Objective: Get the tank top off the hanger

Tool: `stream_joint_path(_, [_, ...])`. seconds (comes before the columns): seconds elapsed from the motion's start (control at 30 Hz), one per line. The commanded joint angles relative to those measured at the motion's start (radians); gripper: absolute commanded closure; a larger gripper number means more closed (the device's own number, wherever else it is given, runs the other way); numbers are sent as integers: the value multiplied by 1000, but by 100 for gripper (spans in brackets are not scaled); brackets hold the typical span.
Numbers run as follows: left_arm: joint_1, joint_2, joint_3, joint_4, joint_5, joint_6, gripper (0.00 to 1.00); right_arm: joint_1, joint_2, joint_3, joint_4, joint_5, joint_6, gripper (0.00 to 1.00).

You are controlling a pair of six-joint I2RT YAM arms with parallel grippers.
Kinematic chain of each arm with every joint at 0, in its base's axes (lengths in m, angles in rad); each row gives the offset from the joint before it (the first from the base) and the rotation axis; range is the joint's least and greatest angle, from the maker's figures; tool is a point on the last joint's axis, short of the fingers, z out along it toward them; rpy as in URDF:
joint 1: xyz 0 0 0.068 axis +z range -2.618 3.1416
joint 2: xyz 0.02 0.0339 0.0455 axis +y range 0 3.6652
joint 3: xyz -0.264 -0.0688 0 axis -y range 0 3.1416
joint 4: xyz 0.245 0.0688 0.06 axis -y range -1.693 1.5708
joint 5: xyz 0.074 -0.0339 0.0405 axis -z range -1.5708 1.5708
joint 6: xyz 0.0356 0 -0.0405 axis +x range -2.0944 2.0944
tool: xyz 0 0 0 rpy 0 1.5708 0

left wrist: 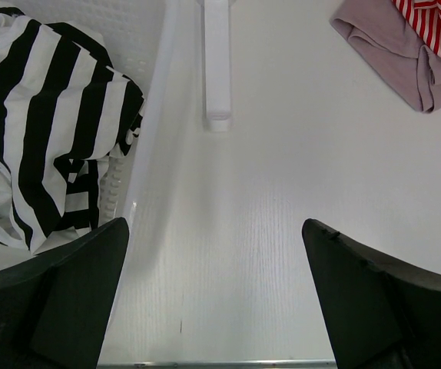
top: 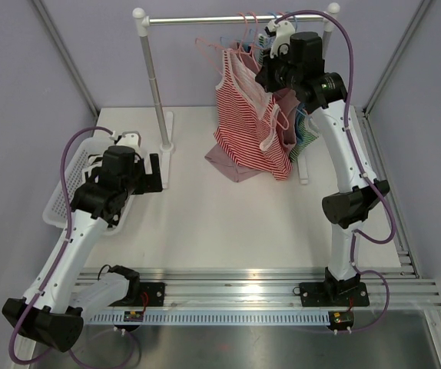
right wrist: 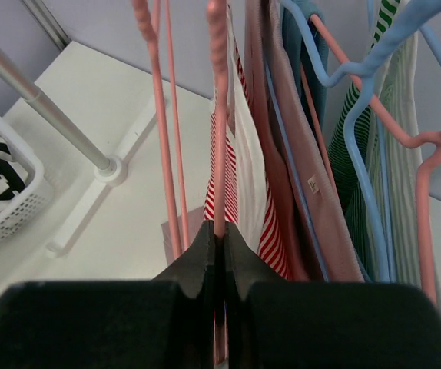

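A red-and-white striped tank top point(top: 243, 115) hangs on a pink hanger point(top: 222, 48) from the rack rail, its hem resting on the table. In the right wrist view the tank top point(right wrist: 270, 234) hangs just past my fingers. My right gripper point(top: 270, 74) is up at the rail, shut on a pink hanger wire point(right wrist: 219, 115), which runs straight up from the closed jaws point(right wrist: 220, 231). My left gripper point(top: 156, 172) is open and empty, well above the table beside the basket; it also shows in the left wrist view point(left wrist: 217, 292).
A white clothes rack point(top: 155, 84) stands at the back, its foot in the left wrist view point(left wrist: 217, 69). More garments hang there: a mauve one point(top: 240, 167), a green striped one point(top: 306, 138), on blue hangers point(right wrist: 355, 123). A white basket point(top: 61, 207) at left holds a black-and-white striped garment point(left wrist: 44, 115).
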Motion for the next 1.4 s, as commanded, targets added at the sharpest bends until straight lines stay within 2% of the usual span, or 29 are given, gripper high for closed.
stream_joint_path(0.0, [-6,-31,3,50,23,19,1,-4,-30,9,110,4,99,100])
stream_joint_path(0.43, [-12,-54,58,22,15,1,1,-4,-148,-23,202,54,174,100])
stream_joint_path(0.73, [-59,-36,209,-17,8,-36,1,-4,-260,-62,175,114,145,100])
stream_joint_path(0.97, [-205,53,454,-24,-15,-68,1,-4,-420,-157,58,140,130,100])
stream_joint_path(1.13, [-323,158,638,25,-57,-58,1,-4,-602,-336,34,130,122,100])
stream_joint_path(1.37, [-504,303,804,209,26,82,1,-4,-812,-492,-62,33,153,100])
